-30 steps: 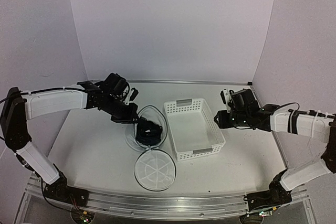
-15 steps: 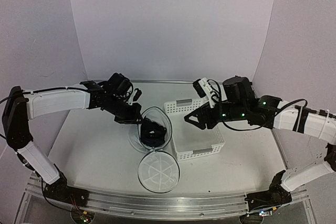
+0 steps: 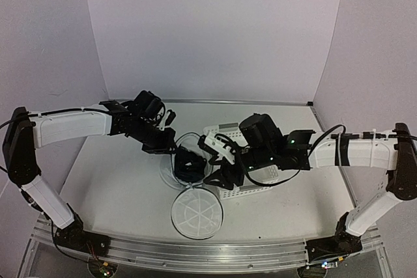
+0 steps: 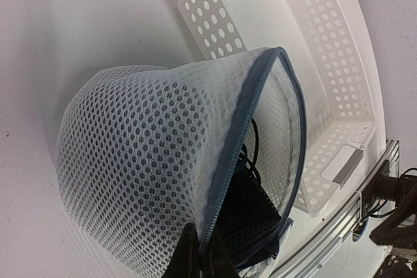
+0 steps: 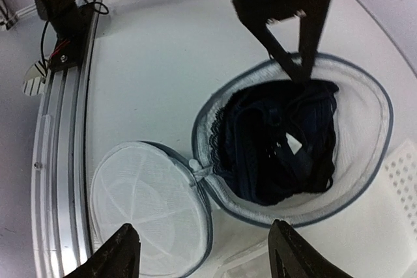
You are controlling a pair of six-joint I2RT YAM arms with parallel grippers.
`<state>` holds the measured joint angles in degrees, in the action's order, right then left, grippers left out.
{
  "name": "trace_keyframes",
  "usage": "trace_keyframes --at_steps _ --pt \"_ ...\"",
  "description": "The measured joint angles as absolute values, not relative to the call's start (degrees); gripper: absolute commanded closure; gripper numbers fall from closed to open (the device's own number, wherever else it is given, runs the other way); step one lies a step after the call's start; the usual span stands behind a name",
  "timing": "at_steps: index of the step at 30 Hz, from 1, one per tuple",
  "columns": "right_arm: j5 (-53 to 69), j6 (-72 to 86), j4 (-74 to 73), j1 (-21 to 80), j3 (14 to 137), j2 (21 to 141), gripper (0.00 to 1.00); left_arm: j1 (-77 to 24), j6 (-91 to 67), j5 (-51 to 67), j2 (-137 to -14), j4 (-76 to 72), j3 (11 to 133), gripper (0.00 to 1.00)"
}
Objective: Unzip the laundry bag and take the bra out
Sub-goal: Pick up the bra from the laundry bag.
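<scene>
The laundry bag (image 3: 168, 168) lies unzipped mid-table, its round spoked lid (image 3: 196, 213) flopped open toward the front. The black bra (image 3: 187, 165) lies bunched inside the open mouth, also in the right wrist view (image 5: 280, 144). My left gripper (image 3: 174, 150) is shut on the bag's dark zipper rim (image 4: 225, 161) at its far edge, holding the mouth open. My right gripper (image 3: 218, 172) is open and empty, hovering over the bag's near rim (image 5: 260, 209) beside the lid (image 5: 150, 209), fingertips (image 5: 124, 249) spread wide.
A white perforated plastic basket (image 3: 217, 133) stands just right of the bag, partly under my right arm; it also shows in the left wrist view (image 4: 339, 63). The aluminium rail (image 3: 195, 252) runs along the near table edge.
My right arm has swung left from beyond the basket, across it, to hover over the open bag. My left gripper shifted slightly right a second ago and has since held still on the rim.
</scene>
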<state>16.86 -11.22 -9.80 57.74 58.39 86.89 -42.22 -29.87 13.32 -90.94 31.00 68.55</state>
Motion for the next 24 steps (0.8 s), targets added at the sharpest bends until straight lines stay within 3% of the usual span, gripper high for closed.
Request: trace_keyframes --at_steps 10,24 --pt "12.51 -34.39 1.93 60.51 53.56 89.91 0.34 -42.22 -29.82 13.32 -90.94 31.00 68.42 1.00" --pt "4.75 -45.50 3.79 61.82 59.72 99.81 0.46 -42.22 -29.17 13.28 -90.91 30.98 67.09 1.00"
